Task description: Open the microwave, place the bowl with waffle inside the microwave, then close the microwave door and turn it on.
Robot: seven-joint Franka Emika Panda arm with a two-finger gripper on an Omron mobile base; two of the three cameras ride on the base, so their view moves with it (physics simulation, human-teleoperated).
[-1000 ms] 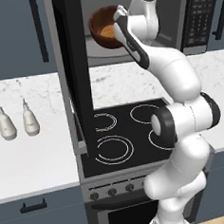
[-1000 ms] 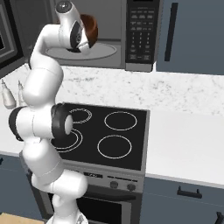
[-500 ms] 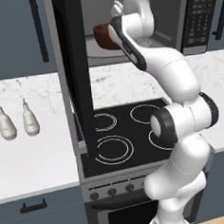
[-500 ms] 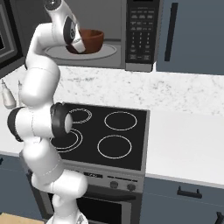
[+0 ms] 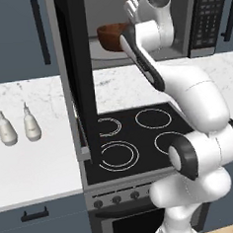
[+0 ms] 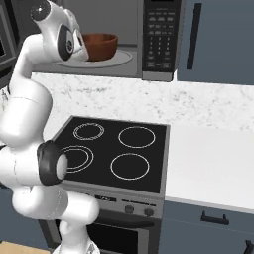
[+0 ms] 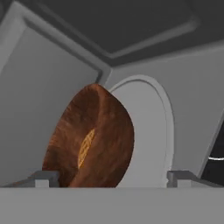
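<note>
- Microwave [image 6: 149, 39] is the landmark; its door [image 5: 80, 76] hangs swung wide open, seen edge-on in left base view, reaching down in front of the stove's left side.
- Bowl [image 6: 99, 46] sits inside the microwave cavity on the round turntable [image 6: 124, 58], upright in both base views.
- Hand view is rolled, so the bowl [image 7: 94, 140] looks tipped on its side there, w/ pale turntable disc [image 7: 153, 131] behind it.
- Waffle [image 7: 86, 148] lies inside the bowl, at the bottom; grid pattern just about readable in hand view.
- Gripper [image 7: 111, 177] at the microwave mouth, jaws spread wide apart and released; fingertips [image 7: 43, 177] stand either side of the bowl's near edge. Can't tell whether a tip brushes the bowl; no grasp on it.
- In right base view the wrist [image 6: 64, 42] is just left of the bowl, at the cavity opening, partly covering the bowl's left rim.
- Keypad panel [image 6: 158, 32] on the microwave's right side, dark, w/ rows of buttons.
- Stove [image 6: 119, 149] w/ four burner rings directly below the microwave; nothing on it.
- Two small white bottles [image 5: 18, 127] stand on the worktop [image 5: 38, 169], below and left of the microwave, beyond the open door.
- Marble worktop [image 6: 213, 163] also runs below and right of the microwave.
</note>
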